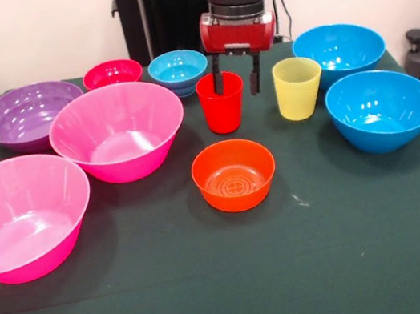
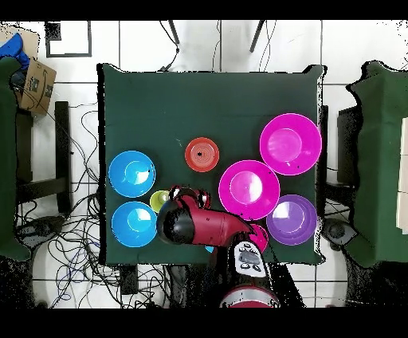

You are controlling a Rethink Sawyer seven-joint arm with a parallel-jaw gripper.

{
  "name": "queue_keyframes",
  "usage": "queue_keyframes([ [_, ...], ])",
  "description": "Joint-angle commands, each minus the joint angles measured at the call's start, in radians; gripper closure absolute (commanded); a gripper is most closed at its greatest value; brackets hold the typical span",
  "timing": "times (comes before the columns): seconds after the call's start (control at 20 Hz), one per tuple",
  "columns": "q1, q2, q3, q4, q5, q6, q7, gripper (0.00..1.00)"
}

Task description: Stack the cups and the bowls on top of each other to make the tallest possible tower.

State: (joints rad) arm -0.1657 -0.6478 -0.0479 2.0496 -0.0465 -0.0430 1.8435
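Observation:
My gripper (image 1: 237, 77) hangs open over the red cup (image 1: 224, 110), with one finger (image 1: 217, 74) inside its mouth and the other outside, to the right of its rim. The yellow cup (image 1: 298, 88) stands just right of it. The small orange bowl (image 1: 233, 175) sits in front of the red cup. Two nested small light-blue bowls (image 1: 177, 69) and the small red bowl (image 1: 111, 73) sit at the back. All pieces but the two light-blue bowls stand singly. In the overhead view the arm (image 2: 195, 223) hides the red cup.
Two large pink bowls (image 1: 116, 133) (image 1: 21, 216) and a purple bowl (image 1: 28, 116) fill the left side. Two large blue bowls (image 1: 337, 47) (image 1: 381, 109) stand at the right. The green table cloth (image 1: 240, 282) stretches to the front edge.

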Motion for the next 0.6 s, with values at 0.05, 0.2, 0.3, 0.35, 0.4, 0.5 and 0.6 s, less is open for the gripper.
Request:
queue_keyframes([
  [0.05,-0.001,0.04,0.049,-0.059,-0.052,-0.017,0.09,0.0],
  [0.2,-0.016,0.041,0.06,-0.055,-0.057,-0.016,0.089,0.0],
  [0.3,-0.017,0.044,0.062,-0.056,-0.056,-0.017,0.093,0.0],
  [0.35,-0.016,0.045,0.061,-0.056,-0.056,-0.018,0.094,0.0],
  [0.4,-0.012,0.047,0.059,-0.057,-0.055,-0.019,0.097,0.0],
  [0.5,-0.006,0.05,0.056,-0.057,-0.052,-0.019,0.098,0.0],
  [0.6,0.003,0.053,0.05,-0.058,-0.049,-0.017,0.099,0.0],
])
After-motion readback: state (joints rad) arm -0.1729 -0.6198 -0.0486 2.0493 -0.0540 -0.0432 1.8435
